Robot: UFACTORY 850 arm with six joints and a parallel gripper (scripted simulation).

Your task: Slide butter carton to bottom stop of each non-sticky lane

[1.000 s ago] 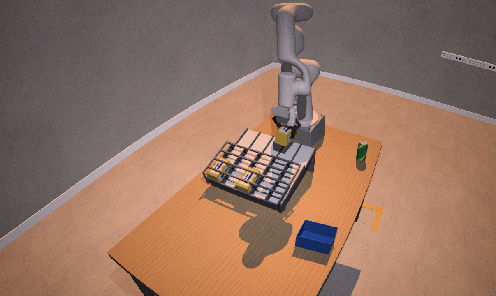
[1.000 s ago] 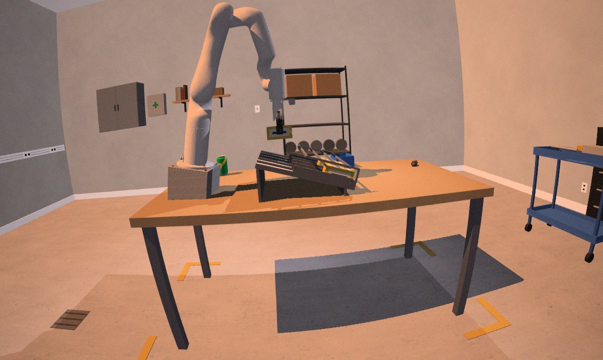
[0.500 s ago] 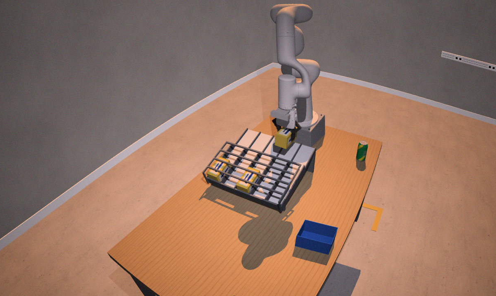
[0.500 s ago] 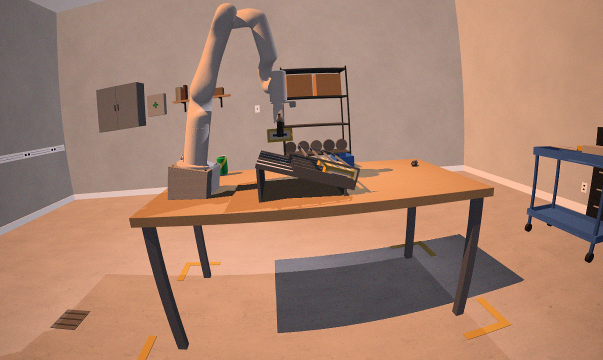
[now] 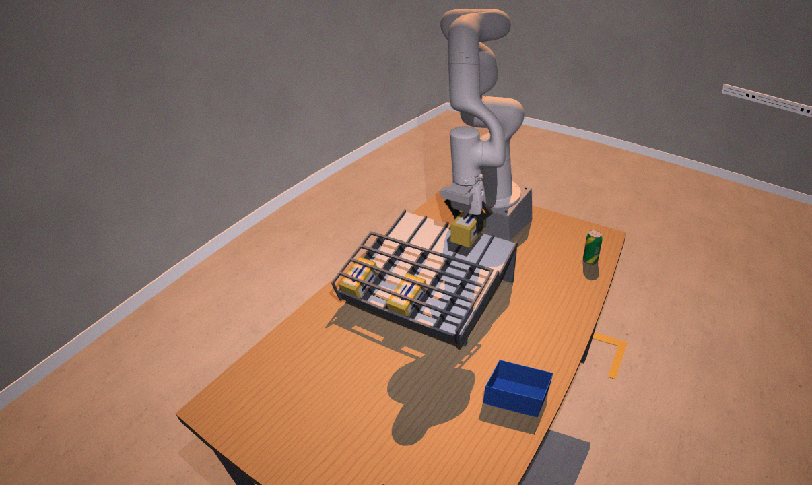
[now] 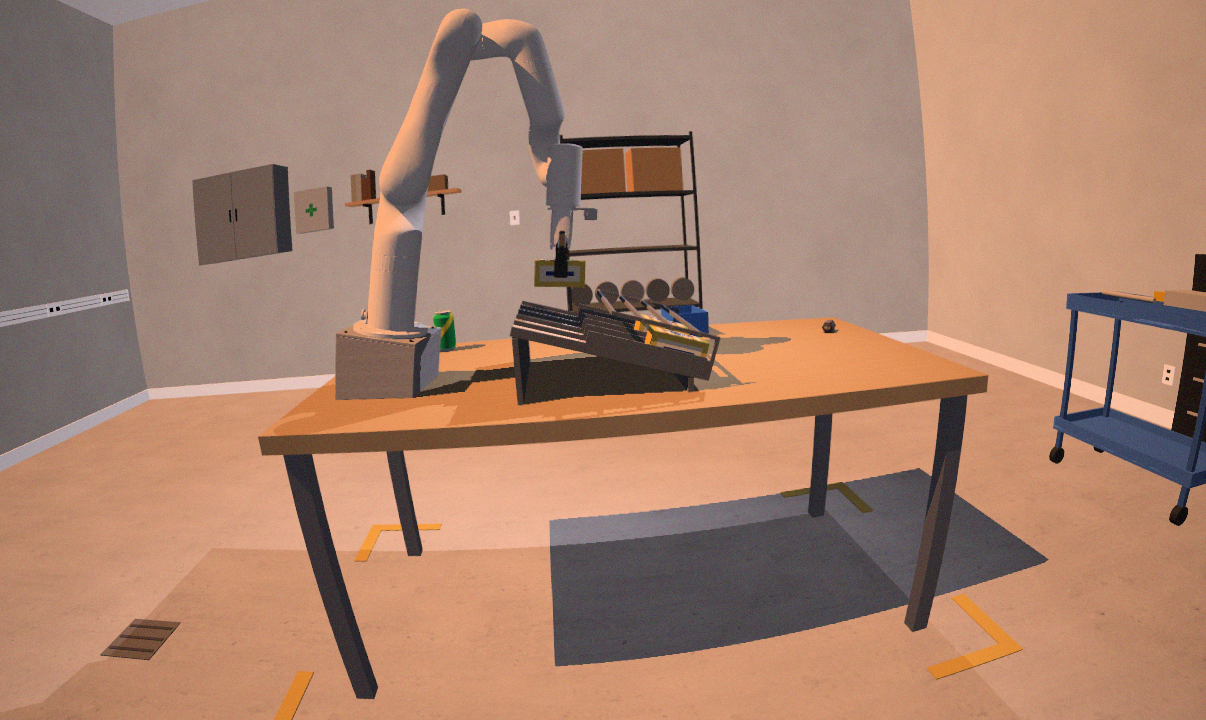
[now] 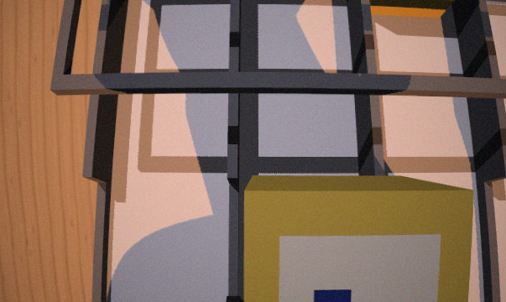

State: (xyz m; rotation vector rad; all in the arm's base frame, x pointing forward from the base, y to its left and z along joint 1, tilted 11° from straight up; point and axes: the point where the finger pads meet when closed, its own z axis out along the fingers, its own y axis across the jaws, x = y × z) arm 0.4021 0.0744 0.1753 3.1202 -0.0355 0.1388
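My gripper (image 5: 466, 218) (image 6: 560, 265) is shut on a yellow butter carton (image 5: 462, 233) (image 6: 543, 276) (image 7: 357, 214), held level above the upper end of the sloped five-lane shelf (image 5: 433, 331) (image 6: 616, 349) (image 7: 236, 84). The wrist view shows it over about the second lane from that view's left; its exact alignment is hard to tell. It is clear of the shelf. In the top view, a second butter carton (image 5: 354, 283) lies at the bottom of the far-left lane. A third butter carton (image 5: 404, 300) (image 7: 408, 12) lies at the bottom of the middle lane.
Dark bars cover the lower part of the lanes; the upper ends are uncovered. A blue bin (image 5: 517, 386) (image 6: 692, 318) stands beyond the shelf's low end. A green can (image 5: 590, 248) (image 6: 447, 331) stands off to the side. A small dark object (image 6: 828, 326) lies near the table's far edge.
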